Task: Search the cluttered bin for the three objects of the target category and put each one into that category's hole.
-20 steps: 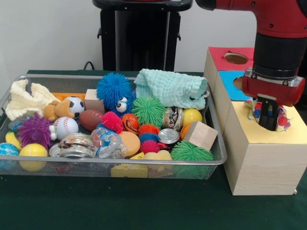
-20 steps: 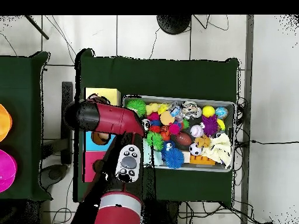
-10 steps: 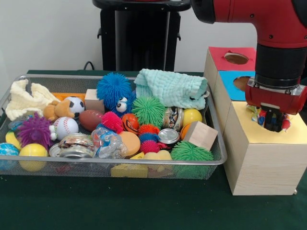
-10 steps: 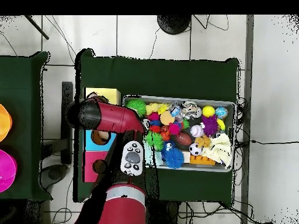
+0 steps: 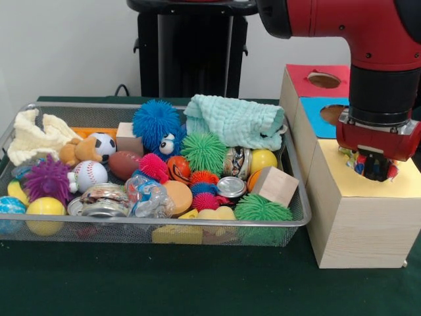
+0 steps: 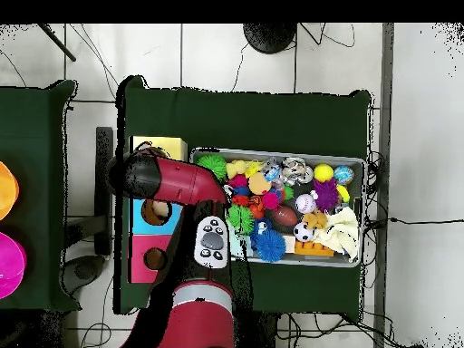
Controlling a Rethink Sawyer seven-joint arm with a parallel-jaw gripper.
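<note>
Front view: no legible writing is seen. The gripper is set low over the yellow-topped wooden box — jaw state cannot be told; a colourful item is glimpsed at it.

Overhead view: the mesh bin is packed with mixed toys, cans and cloths — the arm covers only part of the boxes.

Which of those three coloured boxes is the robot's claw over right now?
The yellow-topped box, the one nearest the camera in the front view. The gripper sits low over it, while the blue box and red box behind stand free.
</note>
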